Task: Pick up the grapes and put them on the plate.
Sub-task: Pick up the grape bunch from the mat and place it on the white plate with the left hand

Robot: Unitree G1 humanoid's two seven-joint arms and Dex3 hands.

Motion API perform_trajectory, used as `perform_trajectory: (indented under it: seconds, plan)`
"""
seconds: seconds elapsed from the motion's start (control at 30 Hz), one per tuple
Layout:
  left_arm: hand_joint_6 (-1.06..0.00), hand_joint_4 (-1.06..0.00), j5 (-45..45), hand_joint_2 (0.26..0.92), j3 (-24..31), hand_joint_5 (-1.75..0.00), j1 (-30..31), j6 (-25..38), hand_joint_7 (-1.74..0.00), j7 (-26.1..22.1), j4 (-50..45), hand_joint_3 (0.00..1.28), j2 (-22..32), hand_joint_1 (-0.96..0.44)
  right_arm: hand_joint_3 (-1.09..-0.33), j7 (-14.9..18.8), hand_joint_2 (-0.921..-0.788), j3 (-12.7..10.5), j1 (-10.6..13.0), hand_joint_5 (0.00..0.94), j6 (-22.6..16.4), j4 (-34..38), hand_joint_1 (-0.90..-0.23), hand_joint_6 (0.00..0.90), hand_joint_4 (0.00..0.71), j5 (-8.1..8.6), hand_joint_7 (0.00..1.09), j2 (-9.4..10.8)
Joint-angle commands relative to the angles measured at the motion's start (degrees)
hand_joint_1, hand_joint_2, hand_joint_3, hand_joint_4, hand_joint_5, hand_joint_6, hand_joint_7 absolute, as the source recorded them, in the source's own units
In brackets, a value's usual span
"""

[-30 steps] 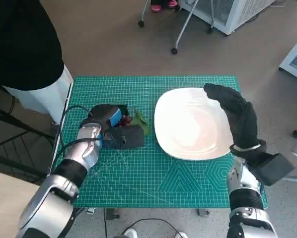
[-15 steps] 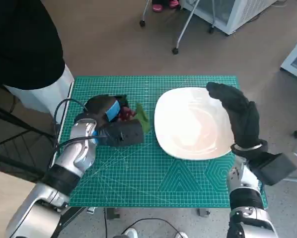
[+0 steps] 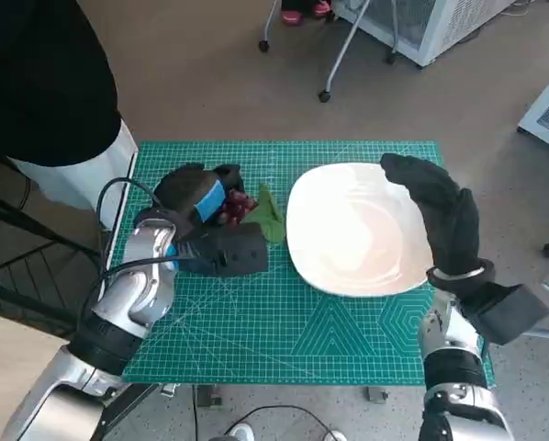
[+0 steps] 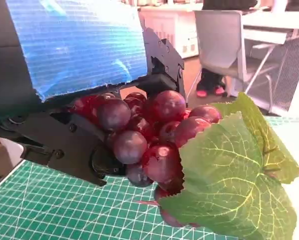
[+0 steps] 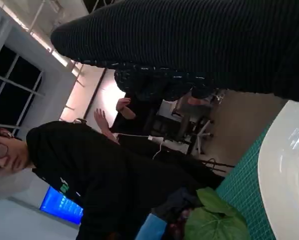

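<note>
Item: grapes [image 4: 144,135], a dark red bunch with one large green leaf [image 4: 234,170], clamped in the left hand [image 3: 201,197], whose black fingers [image 4: 69,145] wrap the bunch from one side and beneath; in the left wrist view the cluster appears raised clear of the green cutting mat [image 3: 256,322]. Location: left of centre in the head view, above the mat, just beside the left rim of the white plate [image 3: 348,230] but not over it. Right hand [image 3: 440,216]: gloved, holding nothing, fingers loosely extended over the plate's right edge at right of the frame; it is well clear of the rim. Also present: a person in black at the upper left of the head view and in the right wrist view, and chair legs on the floor along the top. Risks, as judged: the grip seems to bear on only part of the bunch, with several berries and the leaf hanging free, so a quick swing toward the plate could shake the cluster loose or let it slide out through the fingers. A low carry could catch the hanging leaf or the lowest grapes on the plate rim and shove the plate. An early release would leave the bunch on the mat or straddling the rim. The right hand, raised over the plate's right edge, narrows the landing area and could be struck.
</note>
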Motion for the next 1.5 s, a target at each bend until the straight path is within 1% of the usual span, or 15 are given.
perform_trajectory:
  seconds: [0.03, 0.33, 0.53, 0.63, 0.8, 0.87, 0.97, 1.07, 1.13, 1.23, 1.3, 1.5]
  plan:
    - [-0.48, -0.55, 1.2, 0.921, 0.3, -1.39, 0.2, -1.2, -1.24, 1.3, -0.9, 0.20, 0.1, 0.00, -0.542, 0.8, -0.921, -0.3, 0.2, 0.002, 0.8, 0.4, -0.486, 0.205, 0.242, 0.59, 0.00, -0.3]
    - [-0.45, -0.58, 1.1, 0.921, 1.0, -1.36, -1.1, -1.6, -1.26, 0.7, -2.5, 0.20, 0.2, 0.00, -0.543, 1.0, -0.921, -0.5, 0.4, 0.001, 1.0, 0.3, -0.484, 0.211, 0.242, 0.71, 0.01, -0.6]
    - [-0.47, -0.59, 1.5, 0.921, 1.4, -1.35, -2.2, -1.7, -1.24, -0.3, -5.2, 0.19, 0.6, 0.00, -0.544, 0.8, -0.921, -0.6, 0.6, 0.002, 1.2, -0.2, -0.484, 0.213, 0.244, 0.61, 0.01, -0.8]
    - [-0.48, -0.58, 1.8, 0.921, 1.3, -1.38, -3.0, -1.9, -1.21, -0.7, -5.8, 0.19, 0.2, 0.00, -0.544, 0.8, -0.921, -0.7, 0.8, 0.002, 1.2, -0.5, -0.485, 0.214, 0.244, 0.59, 0.01, -0.9]
    - [-0.50, -0.54, 2.2, 0.921, 0.8, -1.47, -5.0, -1.9, -1.15, -1.0, -5.0, 0.20, -1.7, 0.00, -0.543, 0.6, -0.921, -0.7, 1.3, 0.002, 1.1, -1.3, -0.484, 0.216, 0.246, 0.52, 0.01, -1.1]
    - [-0.50, -0.51, 2.3, 0.921, 0.4, -1.46, -6.0, -1.8, -1.19, -1.0, -4.3, 0.21, -2.9, 0.00, -0.543, 0.4, -0.921, -0.7, 1.5, 0.002, 1.1, -1.7, -0.484, 0.217, 0.246, 0.47, 0.01, -1.1]
    - [-0.49, -0.49, 2.5, 0.921, -0.2, -1.41, -7.5, -1.9, -1.29, -0.9, -3.3, 0.22, -4.7, 0.00, -0.543, 0.2, -0.921, -0.6, 1.8, 0.002, 1.1, -2.2, -0.486, 0.217, 0.246, 0.42, 0.01, -1.3]
    - [-0.48, -0.48, 2.8, 0.921, -0.9, -1.39, -8.7, -2.7, -1.33, -0.4, -2.2, 0.22, -6.2, 0.00, -0.542, -0.1, -0.921, -0.6, 2.2, 0.002, 1.1, -3.0, -0.488, 0.218, 0.247, 0.38, 0.01, -1.4]
    - [-0.49, -0.49, 2.8, 0.921, -1.3, -1.40, -9.5, -3.5, -1.30, 0.0, -1.2, 0.22, -7.0, 0.00, -0.542, -0.3, -0.921, -0.6, 2.4, 0.002, 1.1, -3.5, -0.490, 0.219, 0.248, 0.40, 0.01, -1.5]
    - [-0.50, -0.49, 3.1, 0.921, -2.2, -1.48, -11.3, -5.2, -1.19, 0.8, 1.6, 0.22, -8.4, 0.00, -0.542, -0.5, -0.921, -0.6, 2.9, 0.002, 1.0, -4.3, -0.492, 0.220, 0.249, 0.45, 0.01, -1.6]
    - [-0.50, -0.50, 3.2, 0.921, -2.9, -1.50, -12.6, -6.5, -1.16, 1.4, 3.9, 0.22, -9.4, 0.00, -0.542, -0.8, -0.921, -0.7, 3.2, 0.003, 1.0, -4.7, -0.493, 0.220, 0.249, 0.45, 0.01, -1.8]
    - [-0.51, -0.55, 2.9, 0.921, -4.3, -1.43, -17.0, -9.7, -1.16, 3.0, 11.6, 0.19, -12.8, 0.00, -0.544, -2.3, -0.921, -0.5, 4.1, 0.002, 0.8, -6.3, -0.493, 0.221, 0.250, -0.02, 0.01, -2.0]
